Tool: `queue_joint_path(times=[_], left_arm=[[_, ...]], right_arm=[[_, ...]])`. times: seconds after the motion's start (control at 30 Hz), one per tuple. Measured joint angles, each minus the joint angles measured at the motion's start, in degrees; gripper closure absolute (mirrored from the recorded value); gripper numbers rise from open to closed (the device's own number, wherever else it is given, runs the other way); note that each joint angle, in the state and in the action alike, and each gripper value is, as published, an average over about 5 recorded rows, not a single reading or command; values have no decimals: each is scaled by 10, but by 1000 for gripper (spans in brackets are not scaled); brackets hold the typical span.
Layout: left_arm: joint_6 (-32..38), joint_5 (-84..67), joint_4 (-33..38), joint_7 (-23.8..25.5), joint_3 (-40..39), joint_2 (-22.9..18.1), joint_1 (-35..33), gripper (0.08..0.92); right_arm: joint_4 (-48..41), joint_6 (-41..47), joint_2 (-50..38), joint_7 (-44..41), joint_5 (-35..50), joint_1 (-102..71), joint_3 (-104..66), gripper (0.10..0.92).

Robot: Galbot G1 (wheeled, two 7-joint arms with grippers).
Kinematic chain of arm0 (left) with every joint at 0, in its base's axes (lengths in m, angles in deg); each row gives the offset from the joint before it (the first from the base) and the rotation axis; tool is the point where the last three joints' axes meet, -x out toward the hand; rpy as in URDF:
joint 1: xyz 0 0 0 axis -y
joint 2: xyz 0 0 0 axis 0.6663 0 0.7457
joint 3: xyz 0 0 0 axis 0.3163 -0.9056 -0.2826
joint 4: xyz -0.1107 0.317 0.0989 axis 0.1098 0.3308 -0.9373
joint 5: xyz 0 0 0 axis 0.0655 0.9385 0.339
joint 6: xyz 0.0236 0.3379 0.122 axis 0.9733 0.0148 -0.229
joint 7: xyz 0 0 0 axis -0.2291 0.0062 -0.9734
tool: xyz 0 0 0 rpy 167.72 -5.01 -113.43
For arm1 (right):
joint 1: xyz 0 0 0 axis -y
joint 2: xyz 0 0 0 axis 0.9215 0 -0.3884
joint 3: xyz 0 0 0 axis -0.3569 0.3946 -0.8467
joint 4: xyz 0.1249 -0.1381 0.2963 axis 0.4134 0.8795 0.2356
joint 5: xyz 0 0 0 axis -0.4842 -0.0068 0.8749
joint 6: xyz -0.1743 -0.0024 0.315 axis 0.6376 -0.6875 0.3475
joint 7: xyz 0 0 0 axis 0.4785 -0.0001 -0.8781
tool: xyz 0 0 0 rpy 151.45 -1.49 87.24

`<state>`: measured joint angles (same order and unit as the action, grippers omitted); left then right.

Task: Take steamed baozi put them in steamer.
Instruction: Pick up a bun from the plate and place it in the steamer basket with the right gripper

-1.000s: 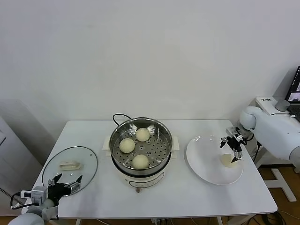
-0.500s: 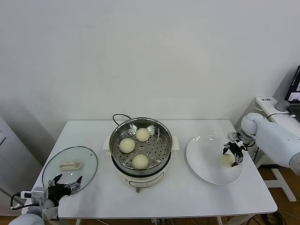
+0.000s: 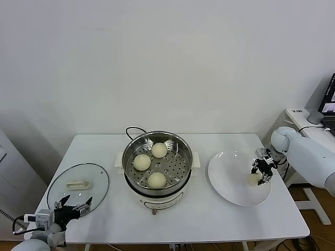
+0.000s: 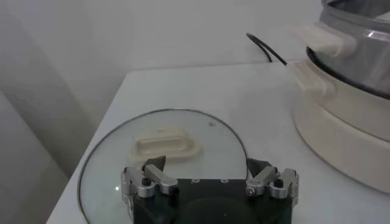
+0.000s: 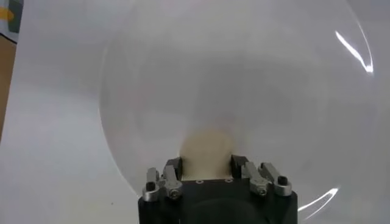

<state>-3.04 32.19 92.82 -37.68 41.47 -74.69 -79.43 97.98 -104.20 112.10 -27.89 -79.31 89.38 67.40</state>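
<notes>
Three baozi [image 3: 148,163] are held in the steamer [image 3: 157,137], while the fourth baozi [image 5: 206,150] is gripped between the right gripper [image 5: 206,168] fingers on the plate [image 3: 230,183]; the left gripper [image 4: 207,175] is spread open.

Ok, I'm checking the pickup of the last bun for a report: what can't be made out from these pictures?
- Right gripper fingertips: the wrist view shows them beside the last baozi, but the gripper body hides the contact.
- Whether that baozi is off the plate: too small in the head view.
- Steamer: cut off by the left wrist view's edge, so its buns are unseen there.
- Left gripper: idle over the glass lid.
</notes>
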Motion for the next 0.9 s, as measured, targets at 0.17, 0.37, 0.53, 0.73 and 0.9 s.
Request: queue_joint_path(times=[0.17, 0.37, 0.53, 0.73, 0.9], left_arm=[[-1, 1, 2, -1, 1, 0, 0, 177], [-2, 1, 2, -2, 1, 0, 3, 177], [-3, 3, 4, -2, -2, 0, 5, 177], [-3, 5, 5, -2, -3, 0, 6, 177], [-3, 5, 5, -2, -3, 2, 4, 177]], right_arm=[[46, 33, -22, -5, 63, 63, 69, 539], [118, 83, -32, 0, 162, 179, 182, 542], [169, 121, -21, 8, 242, 270, 265, 542], [216, 164, 13, 25, 331, 352, 332, 541], [244, 200, 49, 43, 393, 397, 364, 541]])
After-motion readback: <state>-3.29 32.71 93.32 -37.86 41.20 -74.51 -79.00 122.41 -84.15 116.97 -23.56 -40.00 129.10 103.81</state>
